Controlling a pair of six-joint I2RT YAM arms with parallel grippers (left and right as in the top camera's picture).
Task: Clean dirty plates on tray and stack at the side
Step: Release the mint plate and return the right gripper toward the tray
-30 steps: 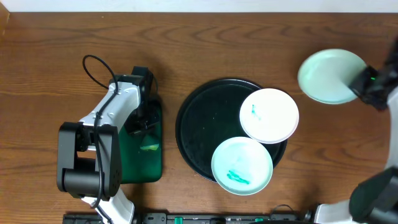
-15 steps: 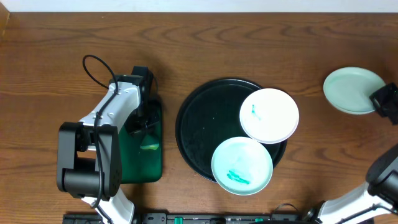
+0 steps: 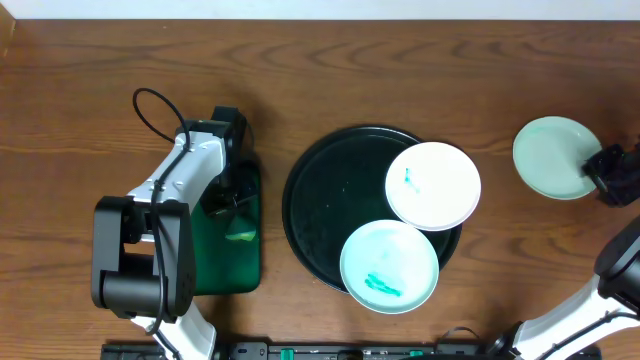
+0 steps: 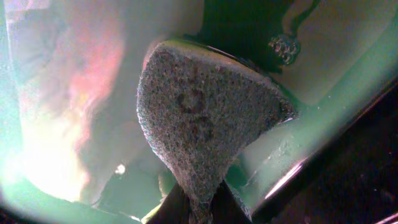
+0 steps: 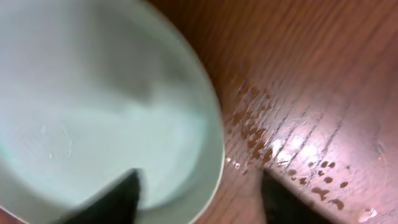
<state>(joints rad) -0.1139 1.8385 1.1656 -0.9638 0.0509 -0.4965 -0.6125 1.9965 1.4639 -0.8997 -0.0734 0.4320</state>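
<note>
The black round tray [image 3: 320, 200] sits mid-table. On its right half lies a white plate [image 3: 433, 186] with a small teal smear. A mint plate [image 3: 389, 266] with teal smears overlaps the tray's front rim. Another mint plate [image 3: 550, 158], with no smears showing, rests on the wood at the far right. My right gripper [image 3: 605, 165] is at that plate's right edge. In the right wrist view this gripper [image 5: 199, 202] is open, one finger over the mint plate [image 5: 93, 106] and the other over the table. My left gripper [image 4: 198, 208] is shut on a grey sponge [image 4: 199, 112].
A dark green rectangular tray [image 3: 235, 255] lies left of the round tray, and my left gripper [image 3: 228, 200] hovers over it. Water drops [image 5: 298, 162] speckle the wood beside the right-hand plate. A black cable [image 3: 150, 110] loops off the left arm.
The right gripper has carried the clean mint plate rightward and toward the front, set it on the table, and opened its jaws. The left arm has not moved.
</note>
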